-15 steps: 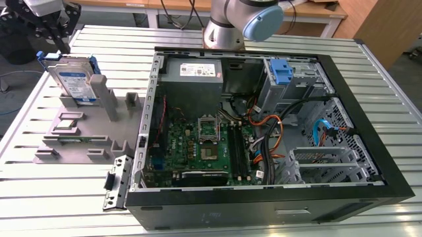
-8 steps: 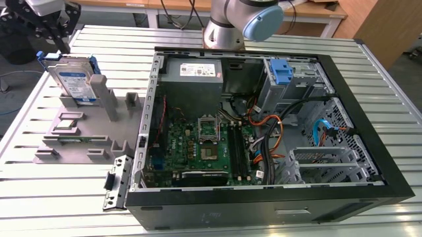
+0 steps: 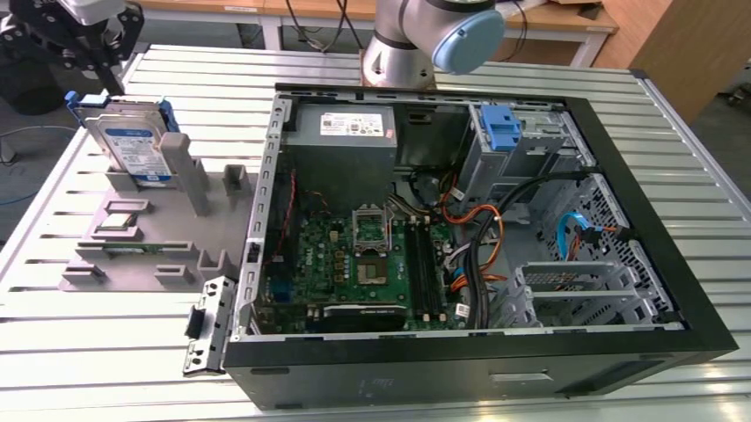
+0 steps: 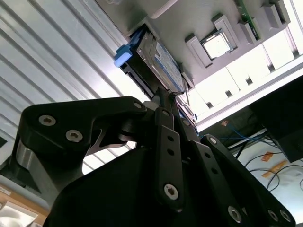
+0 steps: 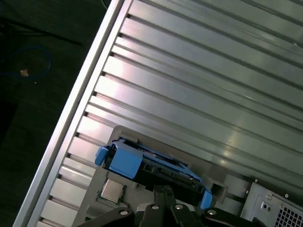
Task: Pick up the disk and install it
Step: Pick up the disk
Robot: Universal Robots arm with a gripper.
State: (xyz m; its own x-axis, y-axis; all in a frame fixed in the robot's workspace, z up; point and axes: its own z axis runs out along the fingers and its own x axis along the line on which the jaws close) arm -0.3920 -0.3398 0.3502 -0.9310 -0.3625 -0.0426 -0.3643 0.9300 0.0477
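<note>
My black fingers (image 4: 164, 127) look pressed together close over the silver disk (image 3: 132, 141), standing upright with blue plastic rails in a grey moulded rack (image 3: 141, 239) on the ribbed metal table (image 3: 70, 352); to the exterior view's right sits the open computer case (image 3: 470, 369).

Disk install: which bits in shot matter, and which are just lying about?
In the job:
- disk, upright in the grey holder
- pincer, close to the disk
- open computer case

Lying about:
- small silver chip on the holder
- power-supply box in the case
- metal bracket beside the case
</note>
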